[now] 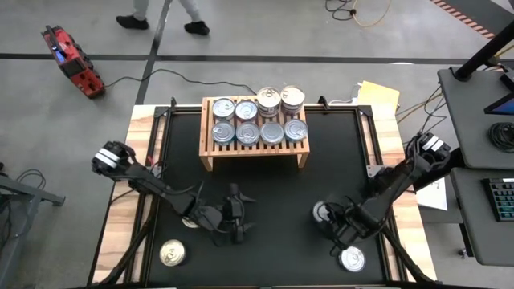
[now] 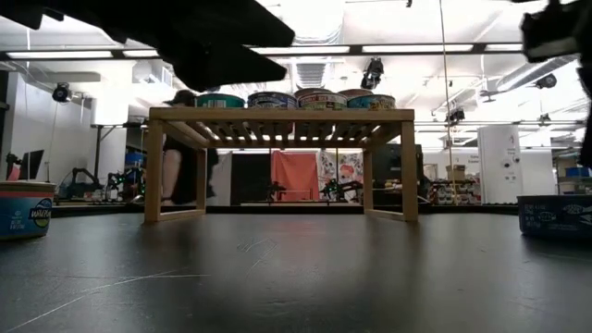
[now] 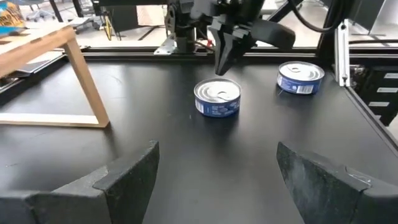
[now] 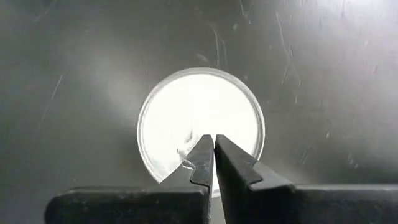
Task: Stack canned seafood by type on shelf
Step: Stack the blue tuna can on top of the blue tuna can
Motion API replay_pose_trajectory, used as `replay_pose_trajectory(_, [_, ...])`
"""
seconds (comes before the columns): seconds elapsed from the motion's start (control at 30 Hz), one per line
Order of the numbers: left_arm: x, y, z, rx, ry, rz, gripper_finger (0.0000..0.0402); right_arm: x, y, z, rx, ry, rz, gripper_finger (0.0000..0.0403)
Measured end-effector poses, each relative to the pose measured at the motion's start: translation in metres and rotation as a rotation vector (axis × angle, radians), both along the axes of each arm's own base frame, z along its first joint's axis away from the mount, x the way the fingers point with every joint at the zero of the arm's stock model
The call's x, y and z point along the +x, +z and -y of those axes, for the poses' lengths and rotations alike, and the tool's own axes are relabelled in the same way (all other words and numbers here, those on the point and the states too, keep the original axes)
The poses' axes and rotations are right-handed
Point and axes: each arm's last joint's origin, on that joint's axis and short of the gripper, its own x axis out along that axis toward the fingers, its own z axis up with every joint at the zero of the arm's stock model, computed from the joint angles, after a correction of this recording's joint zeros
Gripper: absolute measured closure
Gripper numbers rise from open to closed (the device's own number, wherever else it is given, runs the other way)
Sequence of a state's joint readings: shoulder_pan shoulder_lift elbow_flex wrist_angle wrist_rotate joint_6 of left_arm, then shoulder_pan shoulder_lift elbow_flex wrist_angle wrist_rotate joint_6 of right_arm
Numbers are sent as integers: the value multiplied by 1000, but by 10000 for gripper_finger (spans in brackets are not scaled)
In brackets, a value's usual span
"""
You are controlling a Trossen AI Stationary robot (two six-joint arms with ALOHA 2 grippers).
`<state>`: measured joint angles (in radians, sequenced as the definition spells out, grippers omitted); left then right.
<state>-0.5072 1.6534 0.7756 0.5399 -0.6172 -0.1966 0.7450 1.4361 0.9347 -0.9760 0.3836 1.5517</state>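
Observation:
The light-wood shelf (image 1: 255,150) stands at the table's far middle with several cans of seafood (image 1: 259,132) on its slatted top, seen in the low view as a row of cans (image 2: 296,99). A blue-labelled can (image 3: 217,98) sits upright on the black mat right of centre. My right gripper (image 3: 221,70) hangs shut just above its silver lid (image 4: 199,121), fingers pointing down. My left gripper (image 3: 216,149) is open, near the mat's middle (image 1: 250,214), pointing toward that can from the left and well short of it.
A second blue can (image 3: 300,76) stands at the near right (image 1: 352,258), and another can (image 1: 172,254) at the near left. A person walks on the floor beyond the table (image 1: 165,20). Open black mat (image 1: 281,189) lies between the shelf and both grippers.

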Motion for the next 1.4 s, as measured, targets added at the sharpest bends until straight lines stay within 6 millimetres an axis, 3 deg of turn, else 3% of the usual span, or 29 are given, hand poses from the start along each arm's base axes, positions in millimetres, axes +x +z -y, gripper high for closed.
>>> replay_pose_trajectory(0.23, [14, -3, 8, 13, -1, -6, 93, -13, -15, -5, 9, -80, 67, 394])
replay_pose_trajectory(0.57, [23, -4, 12, 22, -1, -4, 93, -4, -41, -8, -42, -111, 150, 394])
replay_pose_trajectory(0.87, [27, -13, 15, -16, 4, 21, 93, 18, -64, -22, -97, -92, 326, 394])
replay_pose_trajectory(1.23, [37, -36, 19, -62, 10, 69, 93, 49, -60, -24, -108, 11, 368, 394])
replay_pose_trajectory(1.4, [42, -39, 14, -193, 56, 114, 93, 63, -58, -24, -95, 87, 411, 394])
